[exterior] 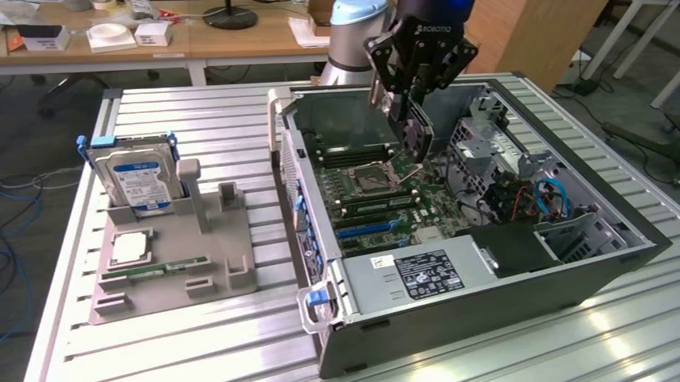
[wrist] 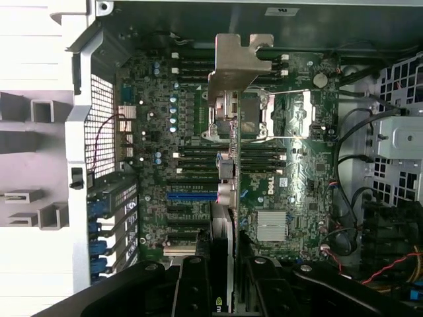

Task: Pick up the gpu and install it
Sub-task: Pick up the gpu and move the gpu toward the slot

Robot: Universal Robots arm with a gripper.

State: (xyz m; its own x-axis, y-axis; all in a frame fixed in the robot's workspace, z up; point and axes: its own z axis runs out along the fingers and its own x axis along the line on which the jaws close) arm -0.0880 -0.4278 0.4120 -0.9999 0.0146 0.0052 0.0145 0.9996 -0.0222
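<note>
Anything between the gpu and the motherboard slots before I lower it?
Nothing visible. The gripper holds the gpu above the open case; the motherboard beneath, blue slot included, lies uncovered.

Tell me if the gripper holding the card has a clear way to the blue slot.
Probably yes: the case is open, the gripper holds the card above the board, and nothing covers the blue slot.
</note>
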